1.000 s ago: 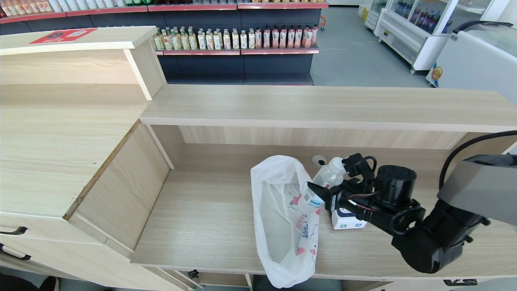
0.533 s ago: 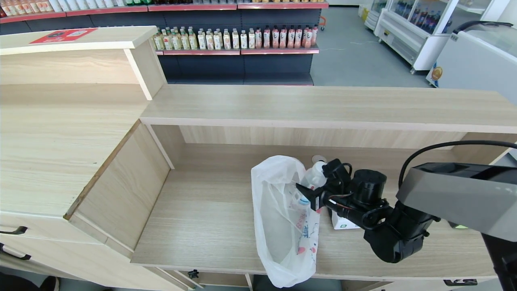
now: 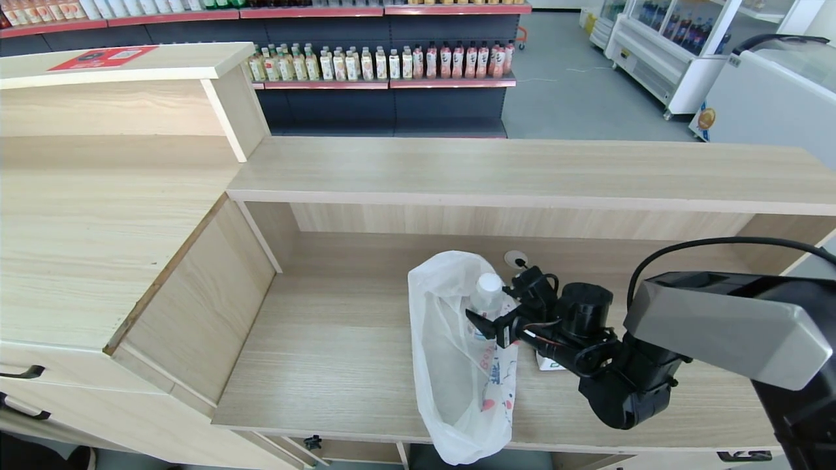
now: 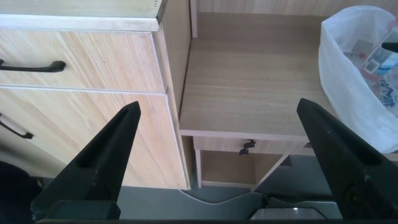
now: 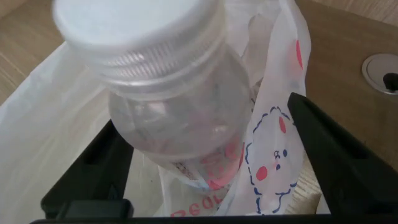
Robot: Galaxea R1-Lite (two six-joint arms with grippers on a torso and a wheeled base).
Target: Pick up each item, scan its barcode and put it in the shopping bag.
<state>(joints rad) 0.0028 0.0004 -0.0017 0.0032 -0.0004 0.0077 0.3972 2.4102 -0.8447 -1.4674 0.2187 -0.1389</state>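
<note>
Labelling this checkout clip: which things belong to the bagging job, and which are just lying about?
Job: clear plastic bottle with white cap, in the bag between the right gripper's open fingers; white plastic shopping bag; small white box, maybe scanner.
Lying about: round cable grommet; shelved drink bottles behind.

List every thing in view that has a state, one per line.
bottle: cap on, upright, let go in the bag
shopping bag: open, standing on the counter
right gripper: open around the bottle
left gripper: open, empty, off the counter's front
drawer: shut
</note>
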